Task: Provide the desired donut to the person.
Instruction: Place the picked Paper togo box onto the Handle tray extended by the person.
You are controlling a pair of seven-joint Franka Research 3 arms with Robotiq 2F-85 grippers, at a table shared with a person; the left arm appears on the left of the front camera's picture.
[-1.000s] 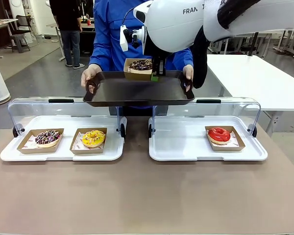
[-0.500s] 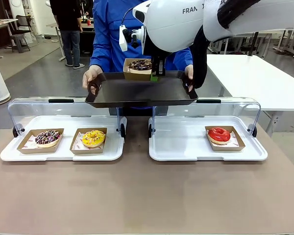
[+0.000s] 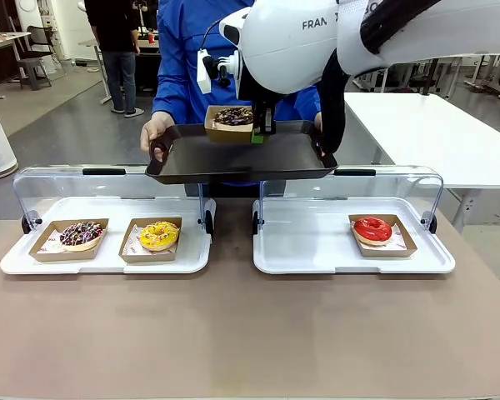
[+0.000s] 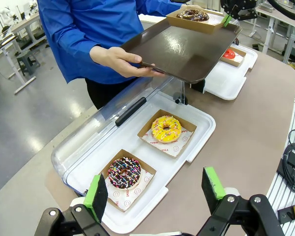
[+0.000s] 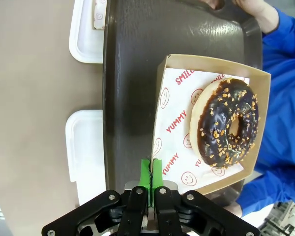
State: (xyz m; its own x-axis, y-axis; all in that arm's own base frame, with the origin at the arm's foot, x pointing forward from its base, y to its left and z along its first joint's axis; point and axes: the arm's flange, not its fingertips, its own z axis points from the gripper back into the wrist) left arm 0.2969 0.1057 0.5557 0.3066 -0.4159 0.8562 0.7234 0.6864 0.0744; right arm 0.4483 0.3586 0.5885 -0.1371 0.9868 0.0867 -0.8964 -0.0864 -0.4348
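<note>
**Chocolate donut reaches the person's tray**

The right gripper (image 5: 151, 169) is clenched on the side wall of a cardboard box (image 5: 173, 93), at the box's three o'clock from the front. The box holds the chocolate donut (image 5: 225, 125). It sits at twelve o'clock over the dark tray (image 3: 233, 158), which the person (image 3: 183, 58) holds in both hands. The left gripper (image 4: 154, 186) hangs with fingers spread wide off to the side.

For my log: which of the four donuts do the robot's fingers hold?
The chocolate donut with nut crumbs: the right fingers pinch its box over the dark tray. The sprinkled, yellow and red ones lie in cases.
</note>
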